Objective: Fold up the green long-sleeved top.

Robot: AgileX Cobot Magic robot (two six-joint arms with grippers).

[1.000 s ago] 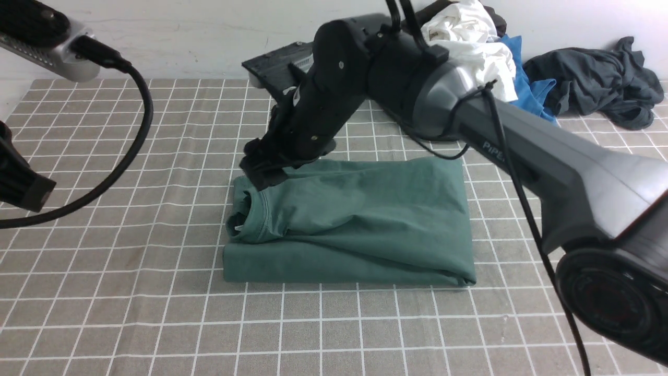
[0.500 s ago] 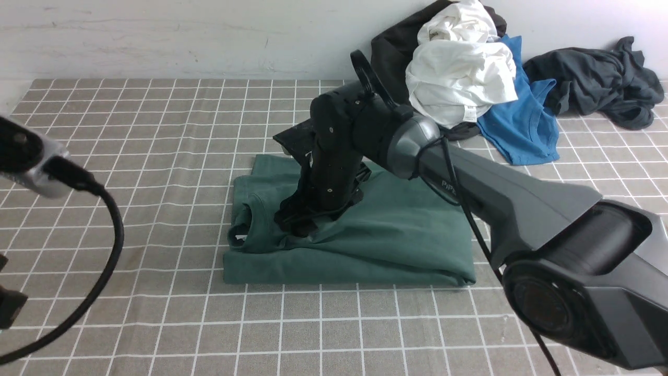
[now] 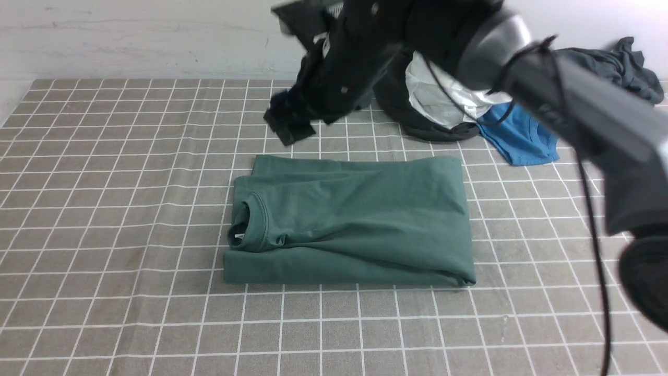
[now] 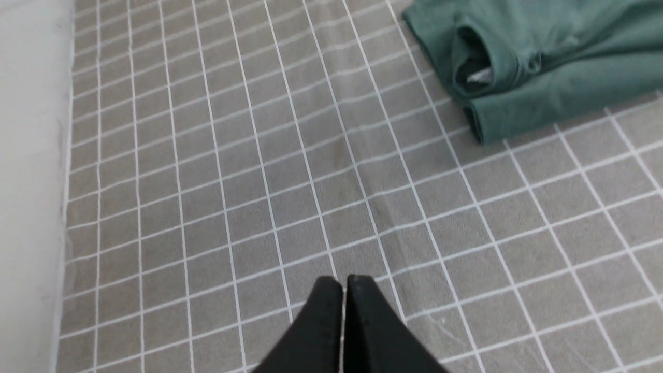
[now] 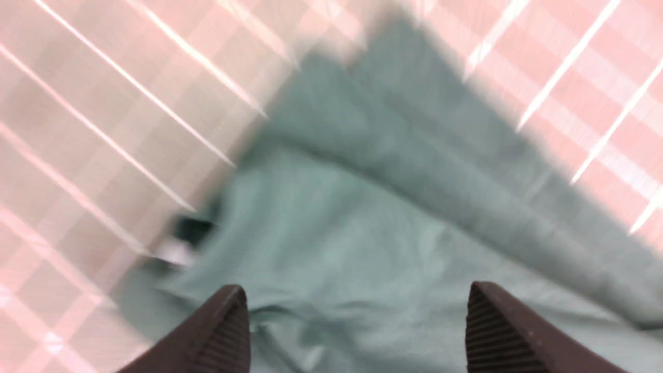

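top: the dull forest-green cotton long-sleeved top lies folded into a flat rectangle at the middle of the bench, layers stacked, its long side running left to right.
collar: its ribbed crew neck sits at the left end, facing up, with a small white neck label showing inside.
cover: a grey cloth with a white grid is spread over the bench; the top rests directly on it.
right tool: the black right tool hangs high over the far left corner of the top, clear of the fabric. its jaws are spread wide, released, with nothing between them. its wrist view is blurred.
left tool: the black left tool is clenched, fingers pressed together on nothing, above bare cloth to the left of the top and well apart from it.
far right: a heap with a white garment, a black garment and a bright blue t-shirt; a dark grey garment lies crumpled further right, by the white wall.
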